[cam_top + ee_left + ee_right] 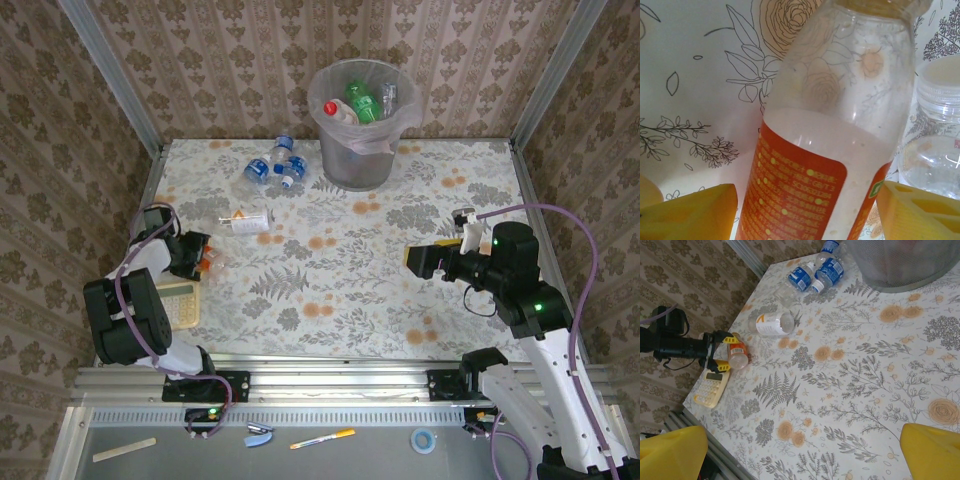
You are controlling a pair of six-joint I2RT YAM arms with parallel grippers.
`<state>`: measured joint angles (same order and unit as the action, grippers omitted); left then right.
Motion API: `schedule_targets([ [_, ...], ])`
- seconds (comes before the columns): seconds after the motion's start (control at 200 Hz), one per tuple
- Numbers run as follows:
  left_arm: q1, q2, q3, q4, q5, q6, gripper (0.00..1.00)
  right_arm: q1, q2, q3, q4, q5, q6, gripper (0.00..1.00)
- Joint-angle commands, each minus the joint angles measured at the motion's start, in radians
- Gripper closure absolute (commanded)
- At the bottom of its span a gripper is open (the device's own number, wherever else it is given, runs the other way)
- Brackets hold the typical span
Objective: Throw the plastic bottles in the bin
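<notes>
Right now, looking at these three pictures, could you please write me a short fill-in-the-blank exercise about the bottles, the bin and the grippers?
1. The left gripper has a clear bottle with an ____ label between its fingers.
2. The right gripper is ____ and holds nothing.
3. The loose bottles lying beside the bin carry ____ labels.
4. Inside the bin, the capped bottle has a ____ cap.
Missing words: orange; open; blue; red.

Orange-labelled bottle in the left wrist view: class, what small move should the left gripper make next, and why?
Probably close the left gripper on the orange-labelled bottle: its yellow fingers flank the bottle, and a firm grip cannot be confirmed. Lifting toward the bin comes after.
</notes>
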<state>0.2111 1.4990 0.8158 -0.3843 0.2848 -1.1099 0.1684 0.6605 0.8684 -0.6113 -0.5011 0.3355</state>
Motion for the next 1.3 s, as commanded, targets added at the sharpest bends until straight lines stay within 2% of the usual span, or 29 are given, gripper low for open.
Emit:
schedule_targets([
  [0.0, 0.009, 0.014, -0.014, 0.004, 0.005, 0.029, 0.29, 0.008, -0.015, -0.013, -0.02, 0.022, -0.014, 0.0],
  [0.295, 0.008, 0.027, -0.015, 0.02, 0.017, 0.053, 0.48, 0.007, -0.019, -0.017, -0.023, 0.029, -0.013, 0.0],
  [0.7, 0.003, -0.045, -0.06, 0.049, 0.015, 0.095, 0.66, 0.008, -0.031, -0.023, -0.021, 0.039, -0.01, 0.0],
  [0.905, -0.023, -0.158, -0.08, 0.043, -0.019, 0.144, 0.71, 0.007, -0.036, -0.026, -0.019, 0.041, -0.005, 0.0],
  [1.295, -0.084, -0.458, -0.087, 0.027, -0.08, 0.303, 0.75, 0.008, -0.039, -0.026, -0.016, 0.04, 0.0, 0.0],
])
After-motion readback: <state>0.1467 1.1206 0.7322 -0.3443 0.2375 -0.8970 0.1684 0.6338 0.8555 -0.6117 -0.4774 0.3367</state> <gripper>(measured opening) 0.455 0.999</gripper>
